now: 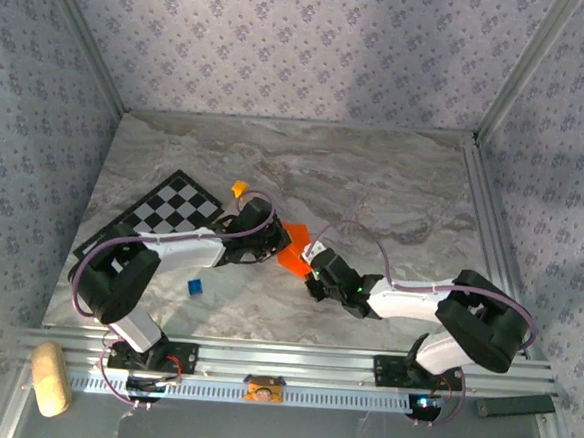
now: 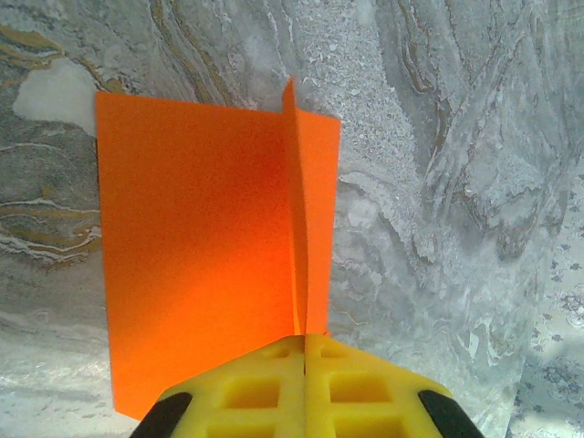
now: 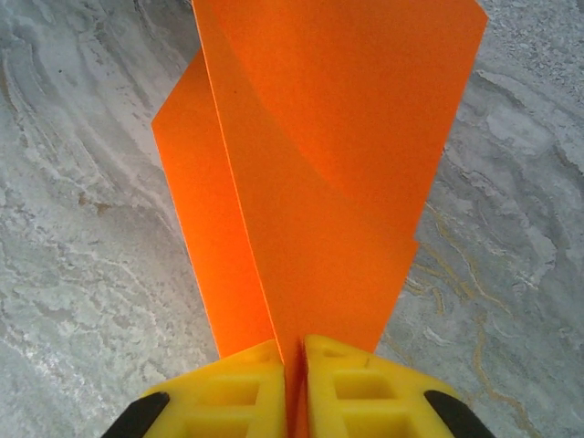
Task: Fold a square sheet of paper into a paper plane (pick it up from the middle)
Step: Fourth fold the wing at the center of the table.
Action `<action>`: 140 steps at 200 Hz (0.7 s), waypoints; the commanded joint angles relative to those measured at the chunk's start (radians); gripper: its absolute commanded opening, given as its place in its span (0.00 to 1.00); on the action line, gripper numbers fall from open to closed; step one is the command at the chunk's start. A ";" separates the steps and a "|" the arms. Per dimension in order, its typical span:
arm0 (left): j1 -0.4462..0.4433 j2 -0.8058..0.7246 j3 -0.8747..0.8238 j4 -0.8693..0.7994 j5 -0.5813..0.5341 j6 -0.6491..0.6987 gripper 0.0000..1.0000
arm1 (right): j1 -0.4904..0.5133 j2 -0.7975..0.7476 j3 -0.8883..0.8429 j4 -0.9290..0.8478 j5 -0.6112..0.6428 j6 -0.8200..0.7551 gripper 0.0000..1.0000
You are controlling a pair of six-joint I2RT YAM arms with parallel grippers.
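Observation:
The square sheet of paper [image 1: 292, 251] is bright orange and creased, held up between my two arms just above the middle of the marble table [image 1: 394, 196]. In the left wrist view the paper [image 2: 201, 237] spreads wide to the left, with a raised fold running into my left gripper [image 2: 304, 339], whose yellow fingers [image 2: 255, 388] are pressed together on that fold. My right gripper [image 3: 294, 351] pinches the opposite edge. The folded paper [image 3: 338, 182] rises from a thin slit between its pads [image 3: 356, 383]. From above, the left gripper [image 1: 275, 243] and right gripper [image 1: 312, 266] face each other across the sheet.
A black-and-white checkered board [image 1: 167, 210] lies at the left. A small yellow-orange cube [image 1: 239, 187] sits just behind the left arm, and a blue cube [image 1: 196, 287] lies near its elbow. Metal rails [image 1: 488, 213] edge the table, with open marble at the back and right.

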 commanded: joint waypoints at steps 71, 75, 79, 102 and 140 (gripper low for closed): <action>0.007 -0.023 0.013 -0.027 -0.021 -0.006 0.06 | -0.005 0.010 0.027 -0.026 -0.021 0.008 0.14; 0.007 -0.023 0.013 -0.027 -0.021 -0.006 0.05 | -0.004 0.008 0.027 -0.025 -0.021 0.008 0.14; 0.007 -0.023 0.014 -0.028 -0.020 -0.006 0.06 | -0.004 0.005 0.027 -0.024 -0.022 0.006 0.15; 0.006 -0.025 0.013 -0.029 -0.020 -0.006 0.06 | -0.003 -0.008 0.027 -0.017 -0.021 -0.003 0.15; 0.006 -0.025 0.012 -0.030 -0.020 -0.006 0.06 | -0.004 -0.007 0.034 -0.023 -0.025 -0.008 0.16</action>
